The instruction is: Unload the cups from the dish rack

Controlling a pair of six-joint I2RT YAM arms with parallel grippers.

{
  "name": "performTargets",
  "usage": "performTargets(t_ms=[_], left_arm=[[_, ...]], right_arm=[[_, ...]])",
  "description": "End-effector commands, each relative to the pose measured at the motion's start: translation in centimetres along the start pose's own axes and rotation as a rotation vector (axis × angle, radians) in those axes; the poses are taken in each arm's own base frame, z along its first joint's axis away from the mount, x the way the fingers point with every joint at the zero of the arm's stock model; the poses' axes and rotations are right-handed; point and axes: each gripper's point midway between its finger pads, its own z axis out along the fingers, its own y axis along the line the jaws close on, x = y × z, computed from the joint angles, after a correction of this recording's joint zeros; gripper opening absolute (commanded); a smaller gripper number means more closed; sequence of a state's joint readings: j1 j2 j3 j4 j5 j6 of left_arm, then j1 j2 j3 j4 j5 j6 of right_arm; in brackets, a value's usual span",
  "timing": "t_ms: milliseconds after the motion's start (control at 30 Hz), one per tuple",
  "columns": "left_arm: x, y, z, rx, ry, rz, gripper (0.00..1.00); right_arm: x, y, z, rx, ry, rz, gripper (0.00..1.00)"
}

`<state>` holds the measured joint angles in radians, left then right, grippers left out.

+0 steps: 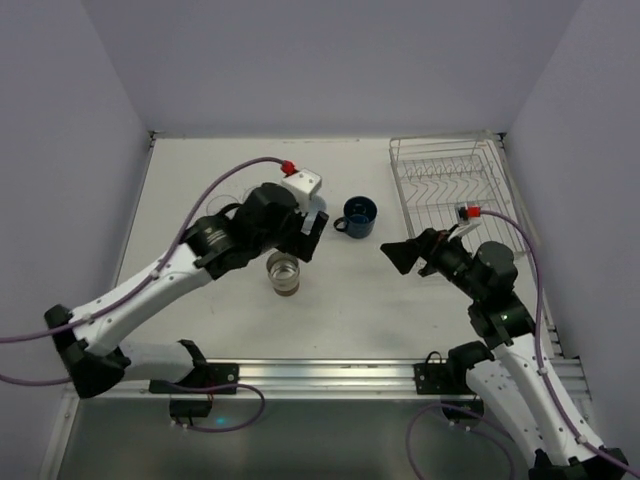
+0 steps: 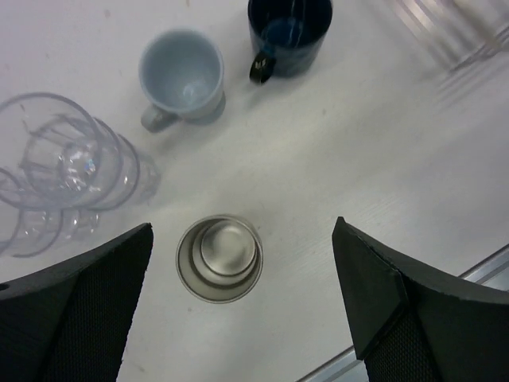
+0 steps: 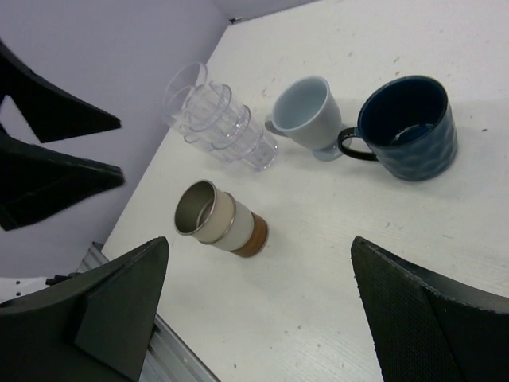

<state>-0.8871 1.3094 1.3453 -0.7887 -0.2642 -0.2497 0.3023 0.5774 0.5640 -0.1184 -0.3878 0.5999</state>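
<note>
- Cups, cream banded (image 2: pixel 219 259): on table, lower centre of left wrist view, below left gripper (image 2: pixel 242 231), whose jaws are wide and empty.
- Right gripper (image 1: pixel 402 252): spread, empty.
- Risk: a careless sweep may topple the neighbouring tumblers (image 2: pixel 71 159).
- Dish rack (image 1: pixel 440 190): upper right, no cup seen inside.

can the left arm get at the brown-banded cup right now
Probably yes. The left gripper hangs open right above the brown-banded cup, straddling it in the wrist view, with nothing in between. The clear glasses stand apart to one side.

White table (image 1: pixel 390 310), lilac walls (image 1: pixel 330 60) (plain) — even light
</note>
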Motion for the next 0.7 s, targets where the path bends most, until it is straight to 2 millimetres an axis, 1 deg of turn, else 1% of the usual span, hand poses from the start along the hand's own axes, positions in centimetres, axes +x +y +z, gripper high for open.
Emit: performTargets(t_ms=[0, 33, 67, 100, 133, 167, 200, 267, 300, 333, 367, 400, 433, 500, 567, 667], left_arm=[[-8.7, 0.7, -8.5, 0.075, -0.462, -0.13, 0.97], [-9.1, 1.1, -9.6, 0.081, -0.509, -0.141, 0.97], [-9.6, 1.4, -10.9, 0.09, -0.564, -0.154, 0.97], [-9.8, 2.2, -12.9, 0.089, -0.645, -0.173, 0.97], [-9.8, 2.7, -13.8, 0.08, -0.674, -0.187, 0.97], [-9.7, 3.3, -14.6, 0.07, -0.703, -0.203, 0.97], [-9.3, 4.5, -16.0, 0.041, -0.751, -0.233, 0.98], [-8.7, 5.7, -17.1, 0.005, -0.783, -0.262, 0.98], [-7.9, 6.7, -17.8, -0.025, -0.803, -0.289, 0.98], [-7.5, 7.1, -17.9, -0.04, -0.81, -0.301, 0.99], [-6.5, 7.4, -17.4, -0.055, -0.798, -0.305, 0.99], [-6.2, 7.9, -17.6, -0.069, -0.812, -0.322, 0.99], [-5.7, 8.3, -18.4, -0.071, -0.836, -0.338, 0.99], [-4.9, 8.7, -18.5, -0.08, -0.848, -0.352, 0.99], [-4.5, 8.9, -18.5, -0.083, -0.849, -0.352, 0.99], [-4.6, 9.1, -18.6, -0.096, -0.848, -0.355, 1.0]], right_arm=[[-3.6, 2.1, -2.2, -0.001, -0.126, -0.07, 0.99], [-4.5, 2.3, -2.8, 0.008, -0.16, -0.086, 0.99], [-4.9, 2.7, -3.7, 0.008, -0.185, -0.095, 0.99], [-5.4, 3.0, -4.3, 0.015, -0.214, -0.103, 0.99], [-6.2, 3.2, -5.0, 0.026, -0.252, -0.116, 0.99], [-6.7, 3.7, -6.2, 0.024, -0.289, -0.129, 0.99], [-7.1, 3.9, -7.0, 0.03, -0.318, -0.139, 0.99], [-8.0, 3.7, -8.6, 0.069, -0.381, -0.157, 0.99], [-8.4, 4.1, -9.8, 0.066, -0.427, -0.17, 0.99], [-8.5, 3.9, -10.4, 0.083, -0.446, -0.18, 0.99], [-8.9, 3.5, -11.1, 0.109, -0.483, -0.182, 0.99], [-9.2, 3.7, -12.0, 0.11, -0.518, -0.191, 0.99], [-9.1, 3.4, -12.2, 0.125, -0.53, -0.2, 0.99], [-9.2, 3.0, -12.8, 0.141, -0.555, -0.202, 0.99], [-9.1, 2.9, -12.7, 0.143, -0.556, -0.196, 0.99], [-9.1, 2.9, -12.4, 0.141, -0.545, -0.188, 0.99]])
